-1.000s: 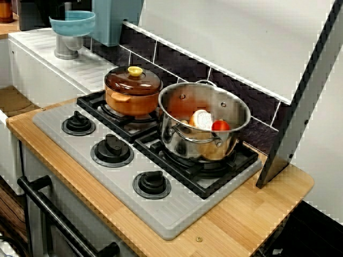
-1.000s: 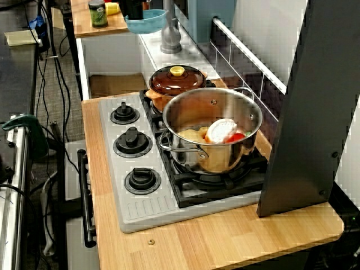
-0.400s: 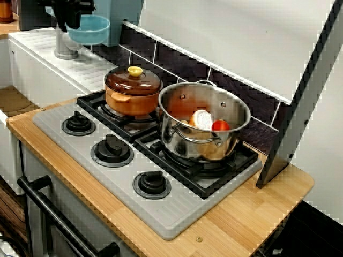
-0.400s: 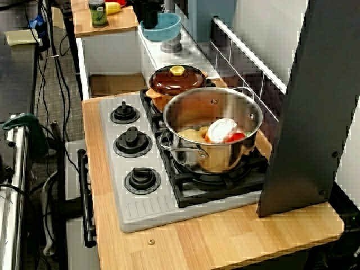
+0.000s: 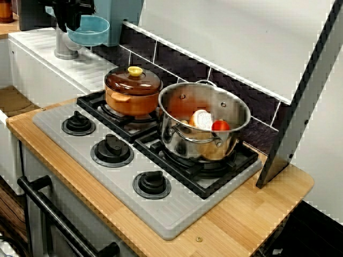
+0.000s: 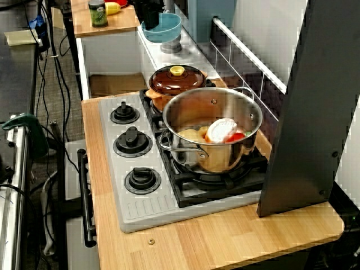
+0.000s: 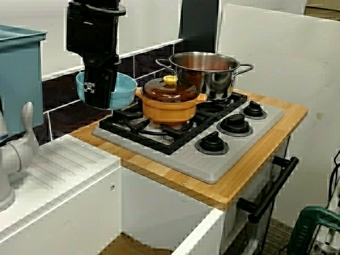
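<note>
Gripper seemingly clamped on blue bowl rim, above white ribbed counter beside grey stove on wooden worktop.

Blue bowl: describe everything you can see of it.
The blue bowl is light blue, round, smooth, plastic-looking and looks empty. It is upright and raised in the air, the black gripper clamped on its rim. It hangs between the grey tap and the brown lidded pot, touching neither.
</note>
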You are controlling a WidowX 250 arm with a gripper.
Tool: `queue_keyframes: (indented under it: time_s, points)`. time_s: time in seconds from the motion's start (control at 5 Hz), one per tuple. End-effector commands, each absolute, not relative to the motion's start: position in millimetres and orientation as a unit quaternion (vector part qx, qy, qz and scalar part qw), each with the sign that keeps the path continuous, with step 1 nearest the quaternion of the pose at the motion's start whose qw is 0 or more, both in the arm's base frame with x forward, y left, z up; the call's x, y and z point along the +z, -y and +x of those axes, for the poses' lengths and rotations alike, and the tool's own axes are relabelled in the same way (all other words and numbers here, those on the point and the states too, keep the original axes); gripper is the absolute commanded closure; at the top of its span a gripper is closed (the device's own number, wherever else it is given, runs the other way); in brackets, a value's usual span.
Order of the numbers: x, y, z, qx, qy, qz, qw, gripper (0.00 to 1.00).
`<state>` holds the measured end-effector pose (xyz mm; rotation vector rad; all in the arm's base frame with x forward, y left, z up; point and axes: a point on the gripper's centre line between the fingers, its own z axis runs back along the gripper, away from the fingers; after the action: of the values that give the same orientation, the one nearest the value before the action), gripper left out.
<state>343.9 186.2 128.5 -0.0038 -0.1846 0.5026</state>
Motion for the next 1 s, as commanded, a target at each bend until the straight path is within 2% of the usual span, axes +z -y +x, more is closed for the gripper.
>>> queue_keyframes:
  time_s: [0.0,0.8]
  points:
    - [140.7,-193.0,332.4,0.236,0.128,0.002,0.963,1.00]
    - [115.3,-205.1,340.5,0.252,0.124,-0.011,0.960,1.00]
